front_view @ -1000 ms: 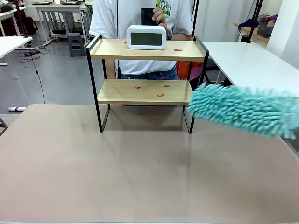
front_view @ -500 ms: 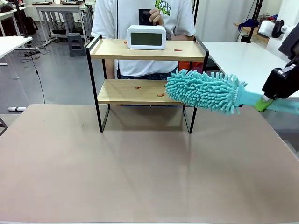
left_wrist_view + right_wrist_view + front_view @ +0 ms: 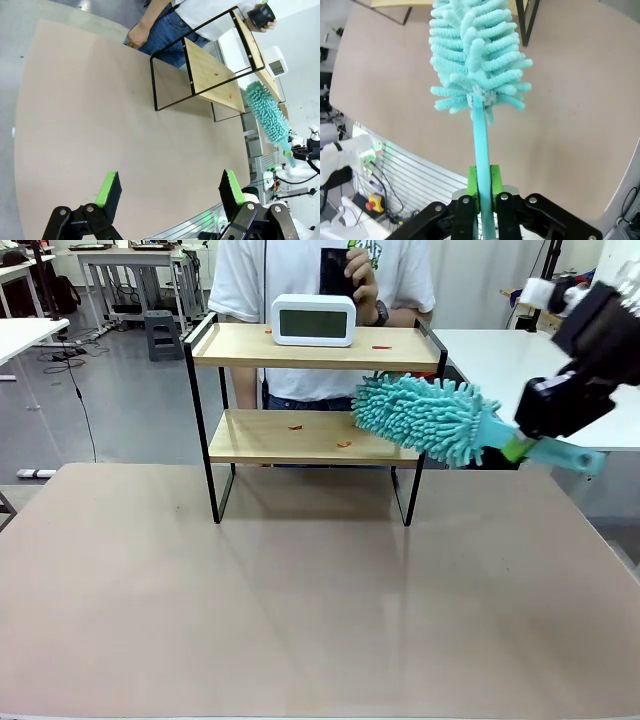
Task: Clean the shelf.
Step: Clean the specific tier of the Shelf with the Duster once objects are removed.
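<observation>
Shelf (image 3: 270, 438) stands on the far half of the brown table (image 3: 300, 590), two wooden boards in a thin black frame, legs down on the tabletop. A person stands right behind the shelf, one hand (image 3: 362, 278) raised above its top board, holding a dark object I can't make out. A white digital clock (image 3: 313, 320) sits on the top board, roughly mid-board, toward the back edge. Small red scraps are on both boards: one (image 3: 382, 346) to the right of the clock on the top board, another (image 3: 343, 443) near the front edge of the lower board, a few more dotted about. A teal fluffy duster (image 3: 425, 418) comes in at the shelf's right end, with its head in the gap between the two boards, over the right end of the lower one and tilted a little down toward the handle. Can't tell if the fibres touch the wood. The right gripper (image 3: 517, 447) is off the shelf's right side, clamped tight on the duster's thin teal handle; in the right wrist view the green pads (image 3: 472, 185) pinch the handle on both sides, head pointing away toward the shelf. The left gripper (image 3: 170, 187) hangs over the table on the near side of the shelf, well apart from it, jaws spread wide with nothing between the pads.
</observation>
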Controlling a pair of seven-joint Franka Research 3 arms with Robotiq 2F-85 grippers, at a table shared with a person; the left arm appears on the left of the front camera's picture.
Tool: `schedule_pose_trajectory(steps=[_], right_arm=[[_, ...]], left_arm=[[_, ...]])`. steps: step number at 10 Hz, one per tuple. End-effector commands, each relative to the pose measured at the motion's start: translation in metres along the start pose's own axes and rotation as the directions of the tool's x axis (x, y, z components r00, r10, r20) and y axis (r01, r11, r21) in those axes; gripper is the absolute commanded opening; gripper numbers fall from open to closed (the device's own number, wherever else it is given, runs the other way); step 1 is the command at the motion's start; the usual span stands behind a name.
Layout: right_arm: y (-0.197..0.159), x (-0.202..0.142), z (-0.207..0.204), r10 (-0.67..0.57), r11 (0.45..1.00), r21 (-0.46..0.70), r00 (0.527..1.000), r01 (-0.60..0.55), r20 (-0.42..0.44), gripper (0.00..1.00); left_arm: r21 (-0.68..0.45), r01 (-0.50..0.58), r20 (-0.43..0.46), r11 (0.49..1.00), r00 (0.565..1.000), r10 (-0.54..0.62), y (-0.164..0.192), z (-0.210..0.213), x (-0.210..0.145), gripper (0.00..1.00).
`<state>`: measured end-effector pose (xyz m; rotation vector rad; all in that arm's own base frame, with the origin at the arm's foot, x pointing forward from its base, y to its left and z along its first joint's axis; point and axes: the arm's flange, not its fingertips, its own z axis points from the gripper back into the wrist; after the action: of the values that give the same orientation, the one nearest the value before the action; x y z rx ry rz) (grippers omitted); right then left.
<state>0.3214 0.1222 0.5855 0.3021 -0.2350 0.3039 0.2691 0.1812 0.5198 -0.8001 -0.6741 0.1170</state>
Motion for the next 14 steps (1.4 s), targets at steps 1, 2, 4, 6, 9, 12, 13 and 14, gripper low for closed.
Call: schedule_pose_trajectory(steps=[1,2,4,6,9,12,13,14], right_arm=[[0.014,0.012,-0.017,-0.080,0.996,-0.038,0.995,0.082,0.058,0.12],[0.021,0.016,-0.023,-0.094,0.993,-0.059,0.991,0.100,0.094,0.12],[0.026,0.032,-0.044,-0.145,0.984,-0.102,0.988,0.149,0.045,0.12],[0.028,0.048,-0.063,-0.200,0.971,-0.109,0.972,0.213,0.125,0.12],[0.027,0.063,-0.087,-0.237,0.961,-0.110,0.960,0.254,0.146,0.12],[0.034,0.069,-0.105,-0.225,0.968,-0.083,0.966,0.236,0.124,0.12],[0.042,0.071,-0.110,-0.200,0.976,-0.057,0.972,0.208,0.123,0.12],[0.050,0.074,-0.115,-0.187,0.981,-0.025,0.976,0.191,0.113,0.12]], left_arm=[[-0.020,0.014,0.010,1.000,1.000,-0.014,0.000,0.000,0.000,1.00],[-0.020,0.014,0.010,1.000,1.000,-0.014,0.000,0.000,0.000,1.00],[-0.020,0.014,0.010,1.000,1.000,-0.014,0.000,0.000,0.000,1.00],[-0.020,0.014,0.010,1.000,1.000,-0.014,0.000,0.000,0.000,1.00],[-0.020,0.014,0.010,1.000,1.000,-0.014,0.000,0.000,0.000,1.00],[-0.020,0.014,0.010,1.000,1.000,-0.014,0.000,0.000,0.000,1.00],[-0.020,0.014,0.010,1.000,1.000,-0.014,0.000,0.000,0.000,1.00],[-0.020,0.014,0.010,1.000,1.000,-0.014,0.000,0.000,0.000,1.00]])
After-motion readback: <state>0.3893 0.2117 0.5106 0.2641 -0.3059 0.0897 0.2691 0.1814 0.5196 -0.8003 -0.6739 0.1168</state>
